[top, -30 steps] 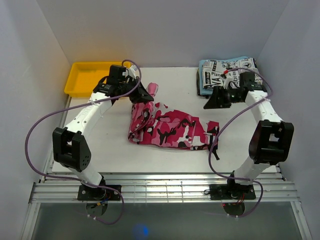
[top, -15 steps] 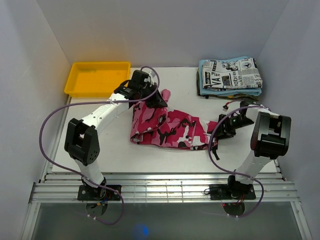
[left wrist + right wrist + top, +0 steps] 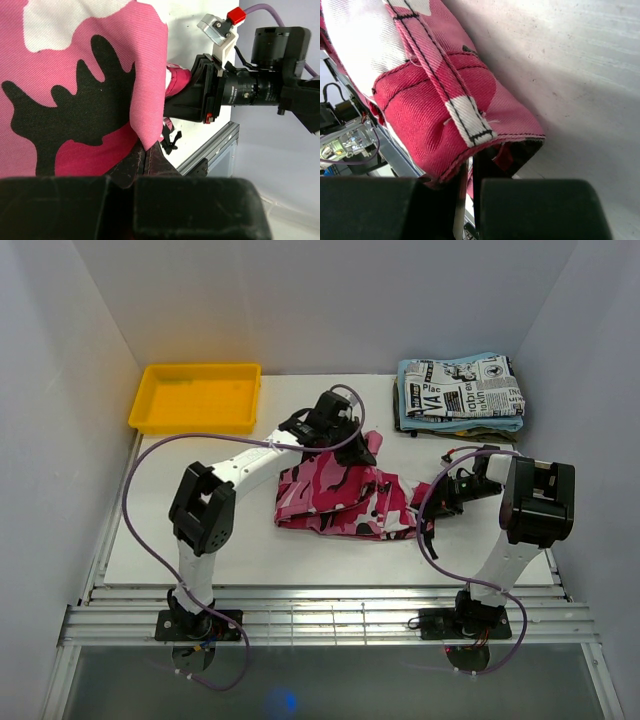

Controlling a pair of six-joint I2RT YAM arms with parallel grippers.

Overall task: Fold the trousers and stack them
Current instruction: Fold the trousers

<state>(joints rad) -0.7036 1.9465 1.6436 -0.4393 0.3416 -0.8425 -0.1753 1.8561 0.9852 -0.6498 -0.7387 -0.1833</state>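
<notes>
Now right gripper (image 3: pixel 437 502) too, seemingly, on trousers (image 3: pixel 340 502)

The white bench (image 3: pixel 227 553) carries three lots; a yellow tray (image 3: pixel 190 427) sits at its far left corner; the pink camouflage trousers (image 3: pixel 340 502) lie bunched and rumpled about the middle; at the far right corner, a folded newspaper-print garment (image 3: pixel 462 388) rests on a light blue cloth (image 3: pixel 460 424).
</notes>
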